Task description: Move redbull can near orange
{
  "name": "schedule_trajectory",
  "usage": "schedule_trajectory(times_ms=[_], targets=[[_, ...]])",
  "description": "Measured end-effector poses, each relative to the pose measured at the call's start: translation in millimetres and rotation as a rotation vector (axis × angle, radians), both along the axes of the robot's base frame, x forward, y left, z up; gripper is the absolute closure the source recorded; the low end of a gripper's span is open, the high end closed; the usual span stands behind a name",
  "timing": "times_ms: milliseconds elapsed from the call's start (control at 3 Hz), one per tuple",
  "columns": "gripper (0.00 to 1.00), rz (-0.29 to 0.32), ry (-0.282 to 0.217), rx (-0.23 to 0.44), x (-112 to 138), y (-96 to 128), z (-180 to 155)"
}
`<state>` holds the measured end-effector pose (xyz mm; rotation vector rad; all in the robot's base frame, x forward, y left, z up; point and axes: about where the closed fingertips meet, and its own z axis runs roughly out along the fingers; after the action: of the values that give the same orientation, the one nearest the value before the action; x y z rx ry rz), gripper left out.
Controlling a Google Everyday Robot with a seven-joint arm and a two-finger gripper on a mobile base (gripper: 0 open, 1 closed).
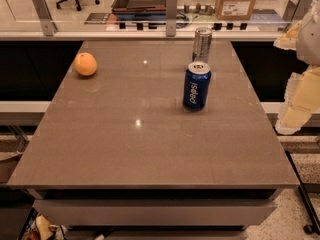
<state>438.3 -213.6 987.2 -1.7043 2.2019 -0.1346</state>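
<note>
The redbull can [202,44], slim and silver-grey, stands upright near the far edge of the grey table [140,149], right of centre. The orange [85,64] lies on the table at the far left, well apart from the can. My gripper [299,100], pale yellow and white, hangs at the right edge of the view, off the table's right side. It is to the right of both cans and holds nothing that I can see.
A wider dark blue can with white lettering [197,85] stands upright just in front of the redbull can. A glass barrier with metal posts [171,11] runs behind the table. A cardboard box [238,1] sits beyond it.
</note>
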Motion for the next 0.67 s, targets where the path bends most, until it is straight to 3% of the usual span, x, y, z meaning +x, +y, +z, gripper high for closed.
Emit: schedule_trajectory(times_ms=[333, 667], targets=[[0.00, -0.001, -0.003, 0.001, 0.3, 0.1, 0.7], [0.00, -0.033, -0.033, 0.050, 8.9, -2.6, 1.6]])
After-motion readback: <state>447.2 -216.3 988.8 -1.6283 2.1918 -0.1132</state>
